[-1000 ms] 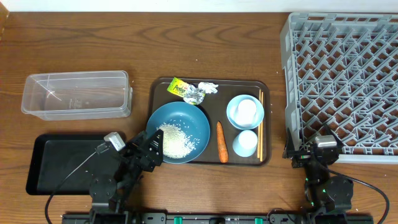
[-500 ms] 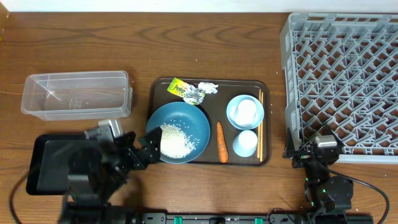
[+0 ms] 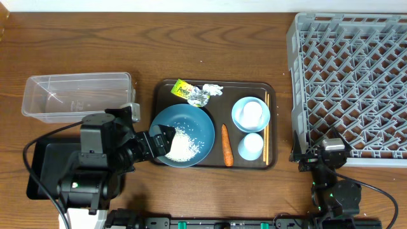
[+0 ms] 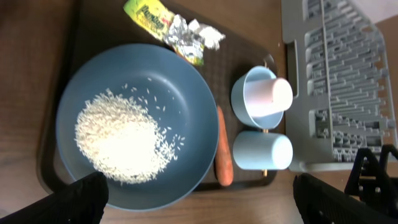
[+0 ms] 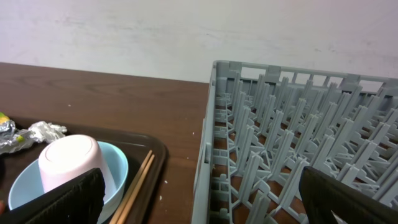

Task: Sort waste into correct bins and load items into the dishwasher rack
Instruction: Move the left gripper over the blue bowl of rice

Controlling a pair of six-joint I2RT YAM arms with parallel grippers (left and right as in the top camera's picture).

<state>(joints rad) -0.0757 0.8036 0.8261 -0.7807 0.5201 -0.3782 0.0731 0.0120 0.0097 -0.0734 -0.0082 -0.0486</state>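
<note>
A wide dark-blue bowl (image 3: 191, 127) with a heap of white rice (image 3: 183, 146) sits on the brown serving tray (image 3: 216, 84). An orange carrot (image 3: 225, 145) lies to its right and the crumpled wrapper (image 3: 194, 93) behind it. A pale cup (image 3: 252, 112) stands upside down in the light-blue bowl (image 3: 239, 116), with another cup (image 3: 251, 146) in front and chopsticks (image 3: 267, 127) alongside. My left gripper (image 3: 156, 141) is open at the dark-blue bowl's left rim; in its wrist view the left gripper (image 4: 199, 199) straddles the bowl (image 4: 155, 74) and rice (image 4: 121, 140). The right gripper (image 3: 320, 151) rests open by the rack's near left corner.
The grey dishwasher rack (image 3: 350, 76) fills the right side; the right wrist view shows its wall (image 5: 208, 155) close ahead. A clear tub (image 3: 77, 97) stands at the left, and a black tray (image 3: 48, 159) lies in front of it, partly under my left arm.
My left gripper has turned, its fingers staying at the dark-blue bowl's left rim. The right arm has not moved.
</note>
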